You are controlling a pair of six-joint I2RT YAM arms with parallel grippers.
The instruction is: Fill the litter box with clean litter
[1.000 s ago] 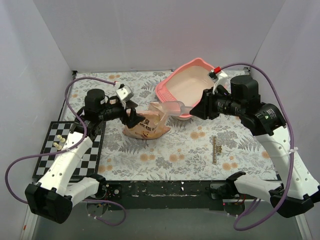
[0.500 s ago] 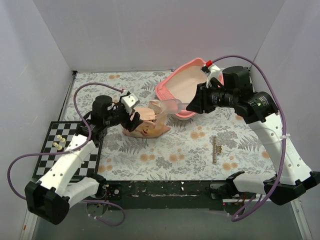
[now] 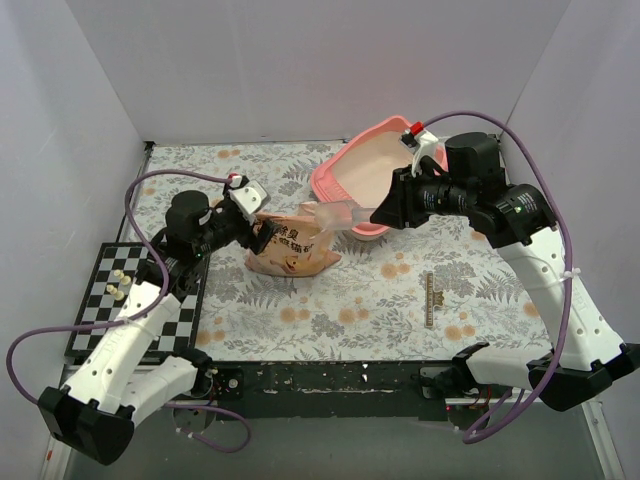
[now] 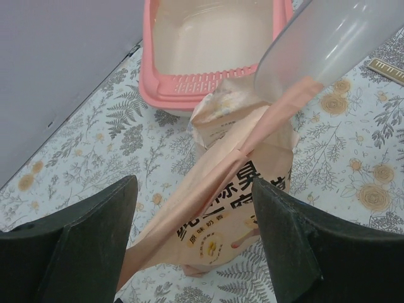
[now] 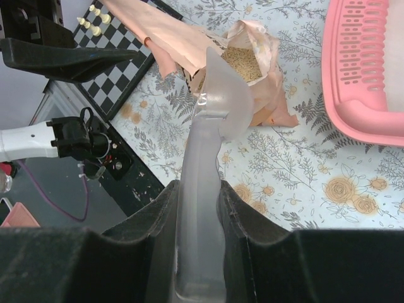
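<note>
Tan clean litter: inside the orange-peach printed plastic bag, at 8 o'clock from the pink plastic litter box.
Right hand: pinching the clear plastic scoop, whose bowl is at the bag mouth.
Left hand: spread around the bag flap.
Advice: dig deep, lift level.

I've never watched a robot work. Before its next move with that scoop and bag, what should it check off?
1. Scoop grip: right gripper shut on the clear scoop's handle: ok.
2. Bag mouth: the bag gapes, clean litter showing inside: ok.
3. Scoop aim: bowl at the mouth's edge: ok.
4. Bag steadied: left gripper wide open, bag between the jaws, unclamped: not ok.
5. Litter box: beside the bag, inside bare, unblocked: ok.
</note>
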